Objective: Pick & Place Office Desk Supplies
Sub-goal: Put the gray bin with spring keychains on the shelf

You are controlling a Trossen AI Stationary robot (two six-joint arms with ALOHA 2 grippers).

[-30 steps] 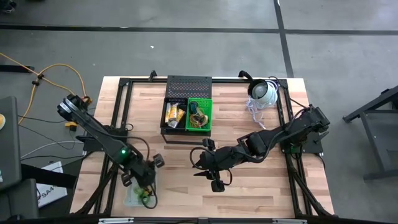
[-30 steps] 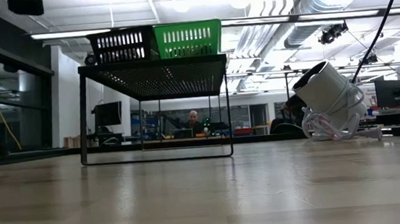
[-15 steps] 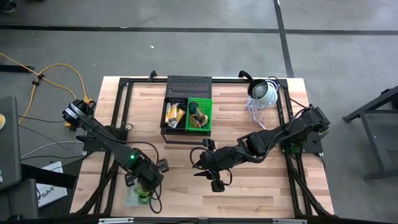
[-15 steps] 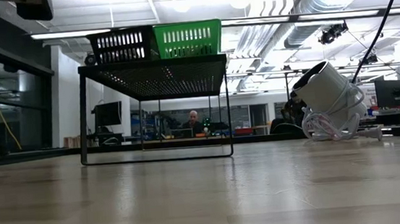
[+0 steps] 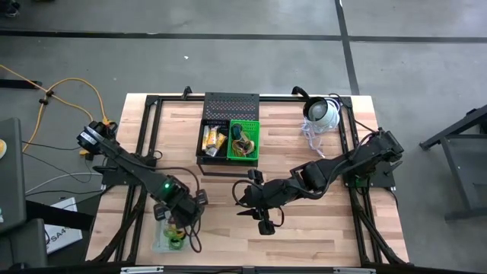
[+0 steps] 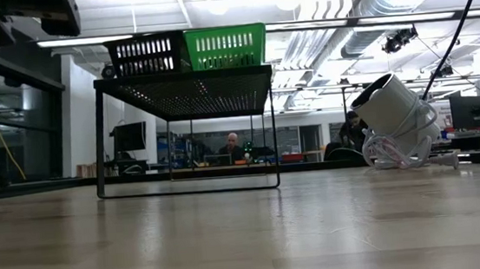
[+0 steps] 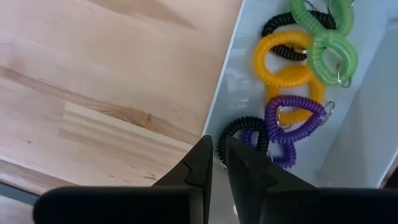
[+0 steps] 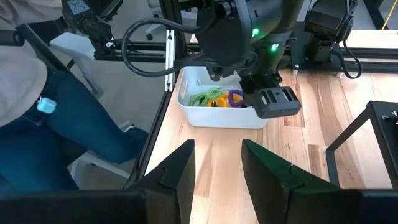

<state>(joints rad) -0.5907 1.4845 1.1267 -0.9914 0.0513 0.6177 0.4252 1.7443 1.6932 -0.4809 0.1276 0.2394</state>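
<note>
So the left hand (image 7: pixel 214 163) is parked right over the edge of the white tray (image 7: pixel 231 81) at the near-left corner of the counter (image 5: pixel 221 221), and its fingers (image 7: pixel 198 163) are pinched down to a thin slit with nothing seen between them. Inside that tray a bunch of coiled loops can be made out: green loops (image 7: pixel 323 37), a yellow-orange loop (image 7: pixel 283 59), a purple loop (image 7: pixel 292 121) and black loops (image 7: pixel 244 129), all tangled together and touching. From the right wrist view the same tray (image 8: pixel 217 112) is seen just below the left arm, with the green, orange and purple loops piled in it. The right hand (image 8: pixel 217 168) is held high over the middle of the counter, well apart from the tray, its fingers spread a moderate way and empty. At the far side a black mesh stand (image 5: pixel 228 125) is found, with a black basket (image 5: pixel 213 138) holding yellow-and-white packets (image 5: pixel 214 141) and a green basket (image 5: pixel 244 141) beside it with dark bands inside. A white dome device (image 5: pixel 323 113) with its cable is sat at the far right corner. A person in jeans (image 8: pixel 56 118) is sat just beside the counter.
</note>
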